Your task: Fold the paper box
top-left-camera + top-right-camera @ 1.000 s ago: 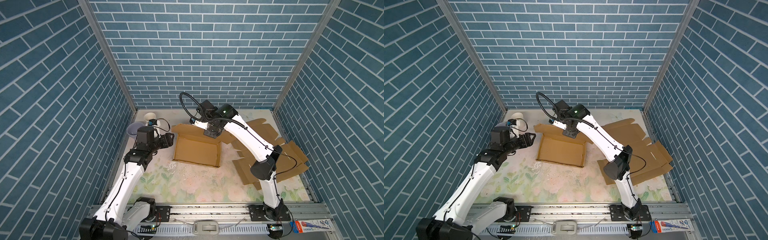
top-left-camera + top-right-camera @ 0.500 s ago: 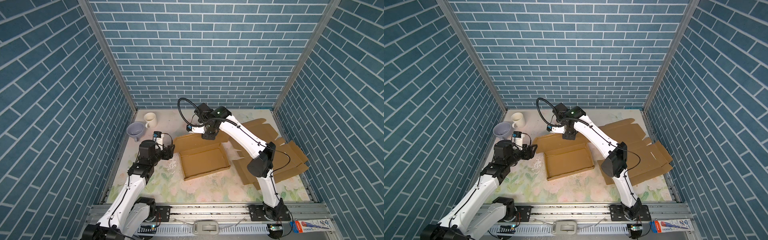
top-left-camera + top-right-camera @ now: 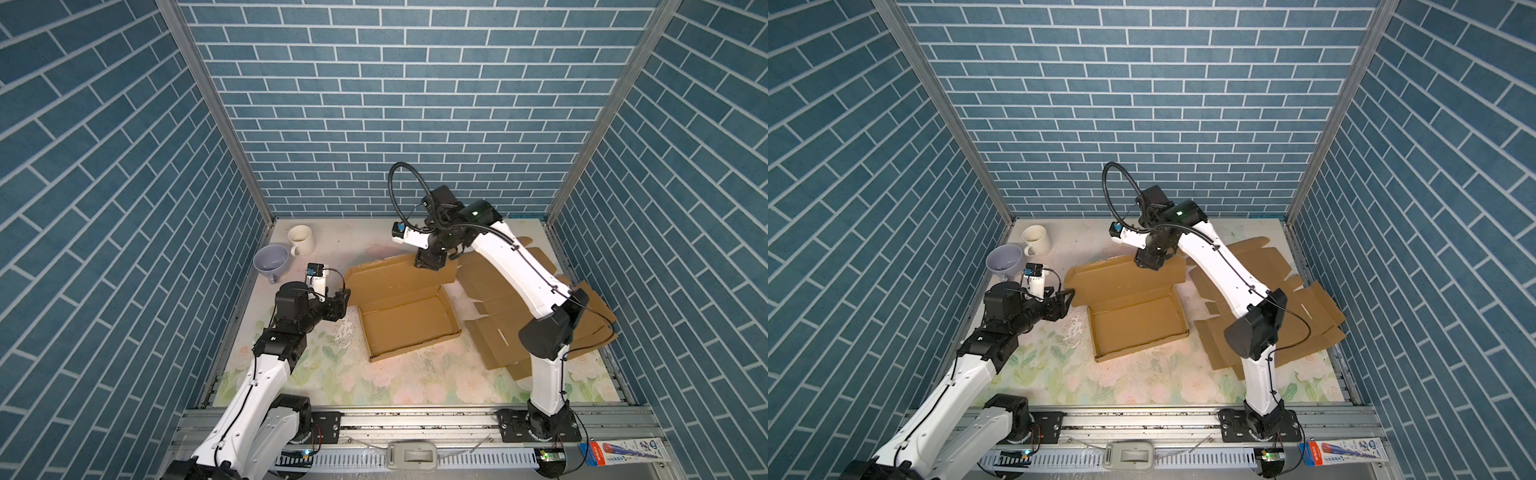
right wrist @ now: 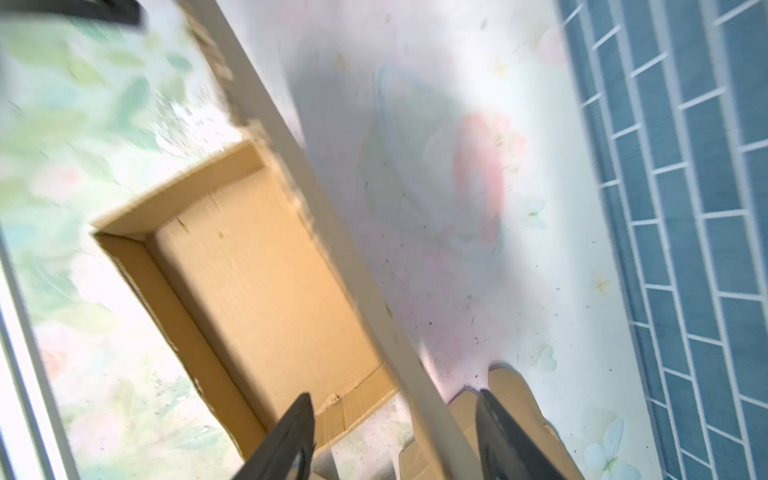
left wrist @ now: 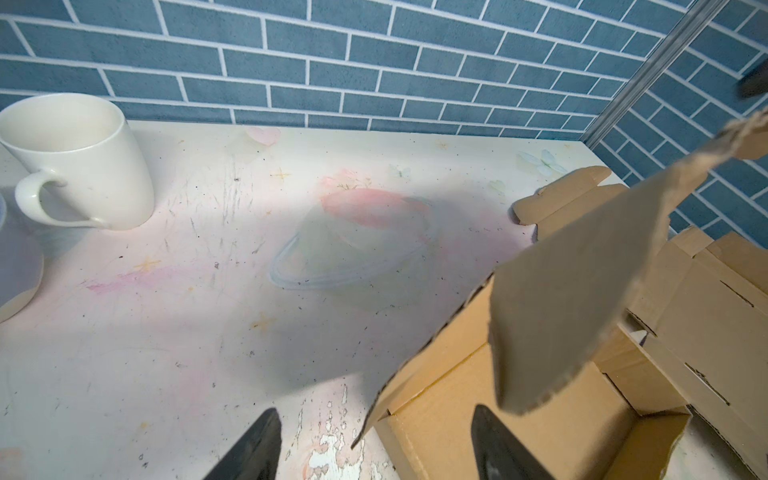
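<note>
Paper box point(image 3: 409, 326) sits mid-table in both top views point(image 3: 1138, 328). It is brown corrugated cardboard, a shallow rectangular tray with four low walls standing and a matte inside. It lies skewed on the table, not square to the edges.

Lid point(image 3: 395, 276) is a wide flat panel hinged on the tray's far wall and tilted up and away, not closed. Its edges are ragged, and the corrugation shows on the side flap point(image 5: 561, 311).

Left gripper point(image 3: 338, 305) is just left of the box by the lid's left end, black tapered fingers point(image 5: 272, 415) spread wide. Nothing is held, and the box corner sits just ahead of the gap.

Right gripper point(image 3: 430, 264) is over the lid's far right part. In the right wrist view point(image 4: 395, 395) the jaws are apart with the lid's pale thin edge running between them. No pinch is visible and that view is blurred.

Flat cardboard sheets point(image 3: 490, 332) lie on the right side, unfolded die-cut blanks with slots and tabs, overlapping and partly under the right arm.

White mug point(image 3: 301, 241) is glossy ceramic, upright in the far left corner. Lavender cup point(image 3: 271, 259) is just near-left of it, smooth with a flared rim.

Table point(image 3: 374, 382) has a pale floral print, scratched and flaking near the box. Walls point(image 3: 374, 104) have a blue brick pattern.
</note>
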You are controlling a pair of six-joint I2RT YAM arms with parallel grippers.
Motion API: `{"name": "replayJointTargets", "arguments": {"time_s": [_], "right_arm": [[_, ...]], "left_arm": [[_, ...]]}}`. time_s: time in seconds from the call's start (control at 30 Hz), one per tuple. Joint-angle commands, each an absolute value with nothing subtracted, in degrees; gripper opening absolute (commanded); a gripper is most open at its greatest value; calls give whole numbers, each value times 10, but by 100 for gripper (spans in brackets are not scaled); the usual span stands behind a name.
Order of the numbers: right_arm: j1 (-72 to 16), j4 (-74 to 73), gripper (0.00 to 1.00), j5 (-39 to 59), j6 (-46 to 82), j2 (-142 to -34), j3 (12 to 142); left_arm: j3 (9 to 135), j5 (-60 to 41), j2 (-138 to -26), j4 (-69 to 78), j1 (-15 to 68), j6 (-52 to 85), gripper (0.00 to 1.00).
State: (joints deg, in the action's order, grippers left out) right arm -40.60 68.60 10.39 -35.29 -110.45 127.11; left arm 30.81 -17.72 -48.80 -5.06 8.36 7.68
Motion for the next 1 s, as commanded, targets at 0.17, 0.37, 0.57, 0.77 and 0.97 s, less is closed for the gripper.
{"name": "replayJointTargets", "arguments": {"time_s": [0.17, 0.37, 0.57, 0.77, 0.97], "right_arm": [[-260, 494, 62, 311, -221, -924, 1020], [-138, 279, 62, 471, -120, -817, 780], [-103, 194, 63, 497, -143, -806, 674], [-104, 207, 62, 524, -179, -887, 701], [-112, 243, 59, 554, -214, -940, 740]], "left_arm": [[286, -162, -513, 13, 78, 86, 73], [291, -204, -557, 61, 76, 88, 72], [306, -227, -562, 43, 70, 50, 70], [318, -272, -600, 42, 58, 34, 66], [336, -303, -634, 35, 52, 18, 63]]}}
